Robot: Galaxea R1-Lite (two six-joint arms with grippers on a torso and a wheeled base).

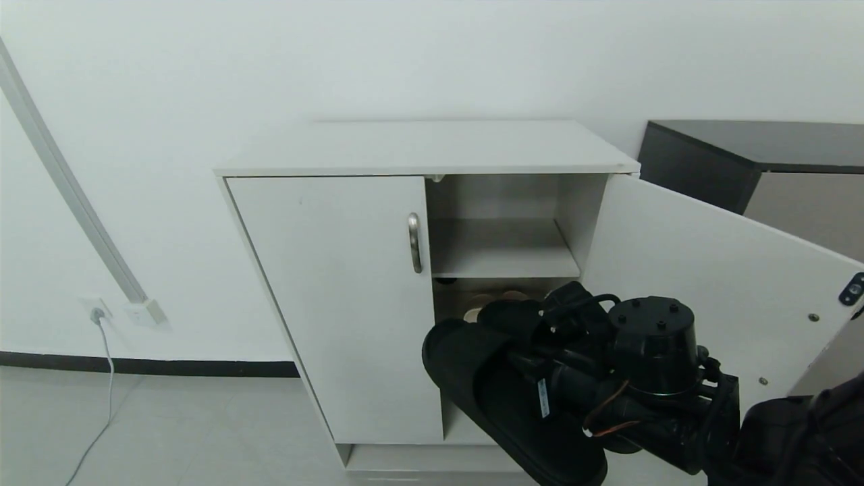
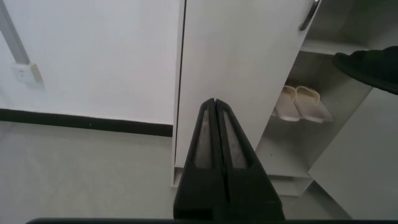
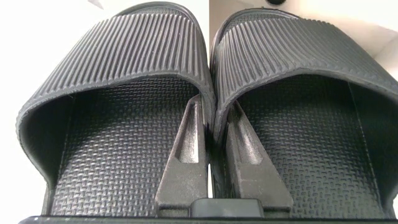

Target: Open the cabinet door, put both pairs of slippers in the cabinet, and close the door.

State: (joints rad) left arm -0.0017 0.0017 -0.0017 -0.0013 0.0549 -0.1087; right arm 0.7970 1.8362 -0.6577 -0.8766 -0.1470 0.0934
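Observation:
The white cabinet (image 1: pixel 425 148) has its right door (image 1: pixel 709 270) swung open and its left door (image 1: pixel 337 304) closed. A beige pair of slippers (image 2: pixel 303 104) lies on the lower shelf inside; their tips (image 1: pixel 496 300) peek out in the head view. My right gripper (image 3: pixel 214 146) is shut on the black pair of slippers (image 3: pixel 211 81), one finger inside each slipper, pinching their inner edges together. In the head view the black slippers (image 1: pixel 486 385) hang in front of the open compartment, toes toward the cabinet. My left gripper (image 2: pixel 215 134) is shut and empty, low in front of the closed door.
A dark cabinet (image 1: pixel 749 162) stands to the right behind the open door. A wall socket with a cable (image 1: pixel 101 317) and a slanted conduit (image 1: pixel 61 175) are on the left wall. The upper shelf (image 1: pixel 503 253) is bare. Floor to the left is free.

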